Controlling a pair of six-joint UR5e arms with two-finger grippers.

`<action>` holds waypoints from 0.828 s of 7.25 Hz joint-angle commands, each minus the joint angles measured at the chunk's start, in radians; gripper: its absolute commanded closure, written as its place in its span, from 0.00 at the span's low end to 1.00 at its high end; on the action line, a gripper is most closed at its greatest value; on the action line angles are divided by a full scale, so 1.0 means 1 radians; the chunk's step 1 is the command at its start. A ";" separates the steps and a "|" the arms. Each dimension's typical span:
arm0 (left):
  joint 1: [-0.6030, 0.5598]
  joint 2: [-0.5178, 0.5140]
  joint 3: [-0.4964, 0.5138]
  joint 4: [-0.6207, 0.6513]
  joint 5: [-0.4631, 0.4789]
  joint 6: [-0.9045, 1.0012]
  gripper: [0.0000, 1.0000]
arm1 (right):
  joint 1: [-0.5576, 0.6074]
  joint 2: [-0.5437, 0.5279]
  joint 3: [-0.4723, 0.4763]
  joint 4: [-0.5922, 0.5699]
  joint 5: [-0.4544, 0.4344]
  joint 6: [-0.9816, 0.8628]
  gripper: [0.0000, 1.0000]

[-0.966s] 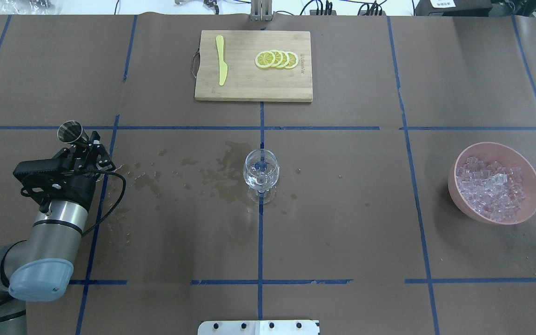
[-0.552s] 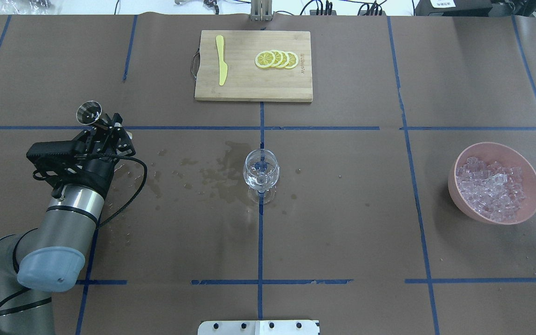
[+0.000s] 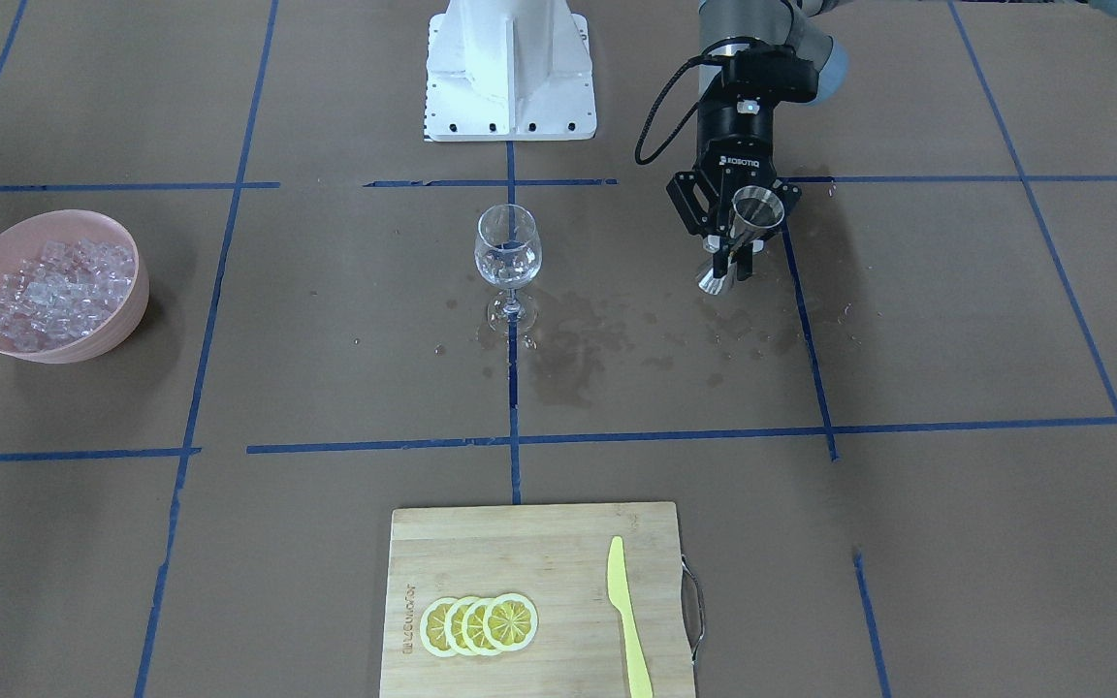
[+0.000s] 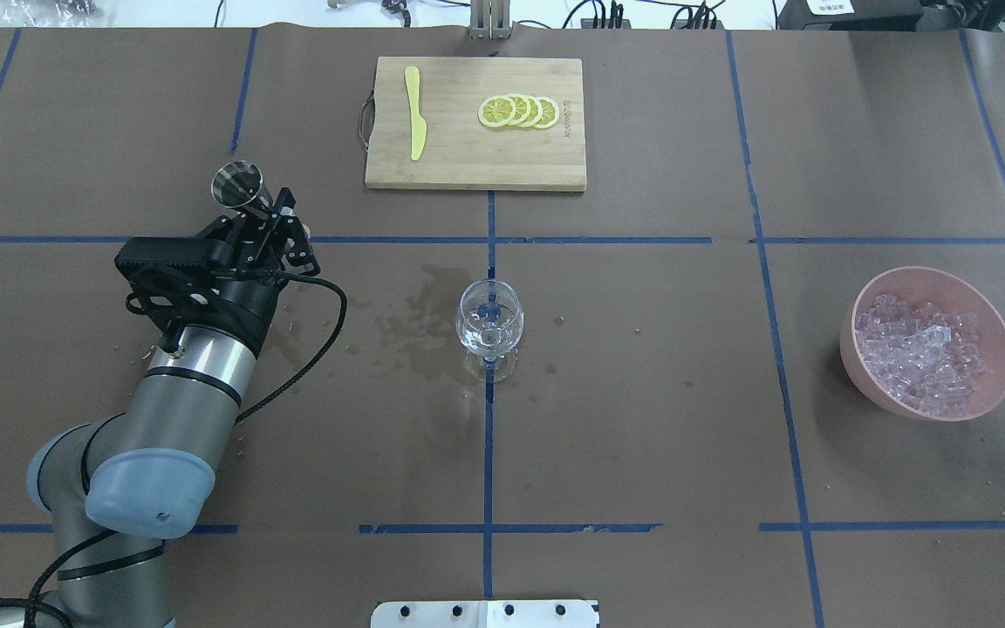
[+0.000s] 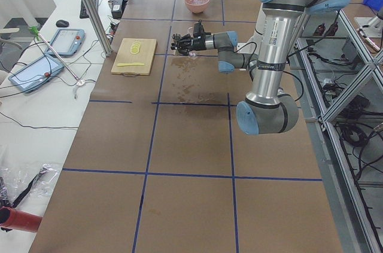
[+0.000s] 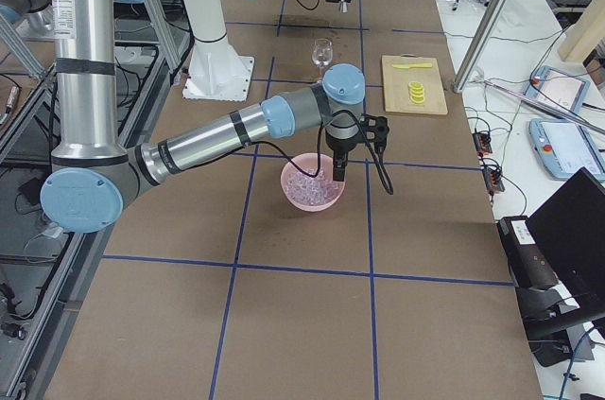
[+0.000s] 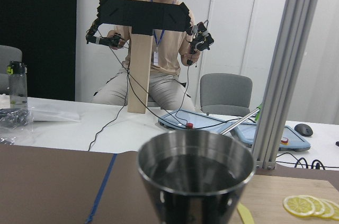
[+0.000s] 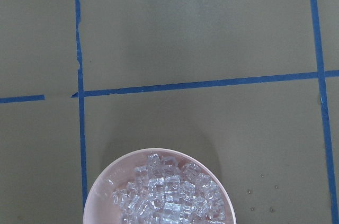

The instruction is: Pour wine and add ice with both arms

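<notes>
Wine [image 3: 506,264], a little clear liquid, sits in the glass [image 4: 488,324] at mid-frame. The jigger [image 3: 757,208] is clamped mouth-up by the left gripper [image 3: 735,250], upper right of the glass. It is best carried level, then tipped slowly over the rim. The right gripper [image 6: 337,176] is poised above the ice [image 4: 919,349]; it is open and empty.

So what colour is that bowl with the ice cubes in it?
Plain pale pink; the bowl shows best in the overhead view.
</notes>
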State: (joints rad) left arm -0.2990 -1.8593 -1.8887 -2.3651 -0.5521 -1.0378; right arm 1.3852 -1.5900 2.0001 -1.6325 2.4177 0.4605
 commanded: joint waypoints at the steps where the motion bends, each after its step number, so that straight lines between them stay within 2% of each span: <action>1: 0.007 -0.056 0.005 0.007 -0.037 0.086 1.00 | 0.000 -0.002 -0.001 0.017 -0.002 0.001 0.00; 3: 0.009 -0.078 0.005 0.009 -0.038 0.186 1.00 | -0.002 -0.002 0.000 0.020 -0.012 0.010 0.00; 4: 0.011 -0.080 0.008 0.007 -0.038 0.270 1.00 | -0.014 -0.004 0.000 0.051 -0.037 0.024 0.00; 6: 0.012 -0.081 0.006 0.007 -0.038 0.283 1.00 | -0.041 -0.012 0.000 0.146 -0.054 0.111 0.00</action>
State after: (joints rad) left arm -0.2882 -1.9386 -1.8833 -2.3576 -0.5905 -0.7715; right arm 1.3589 -1.5984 2.0002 -1.5312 2.3716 0.5285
